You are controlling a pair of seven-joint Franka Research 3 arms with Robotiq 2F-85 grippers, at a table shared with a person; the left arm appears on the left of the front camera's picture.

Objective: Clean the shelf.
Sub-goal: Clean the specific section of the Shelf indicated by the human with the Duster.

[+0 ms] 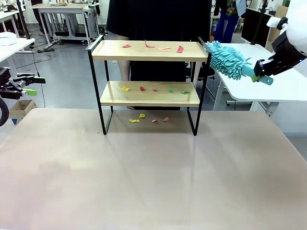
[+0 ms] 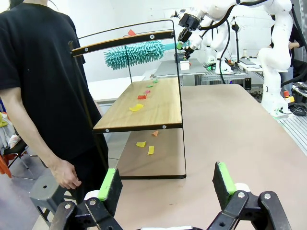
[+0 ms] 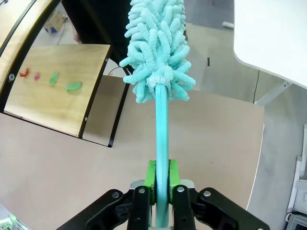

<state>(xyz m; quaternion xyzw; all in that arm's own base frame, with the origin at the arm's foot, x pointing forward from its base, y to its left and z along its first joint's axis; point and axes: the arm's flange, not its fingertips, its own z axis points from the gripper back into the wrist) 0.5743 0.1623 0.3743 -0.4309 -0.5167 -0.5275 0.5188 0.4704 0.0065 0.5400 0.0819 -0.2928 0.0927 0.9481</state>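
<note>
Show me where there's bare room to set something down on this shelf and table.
The table in front of the shelf is wide and bare. On both boards, just the left ends are free; paper scraps litter the middle and right, and more lie under the shelf. The duster crowds the top board's right end.

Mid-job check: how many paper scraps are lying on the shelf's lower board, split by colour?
Yellow scrap: 1
Red scrap: 1
Pink scrap: 1
Green scraps: 2
Total on the lower board: 5
</note>
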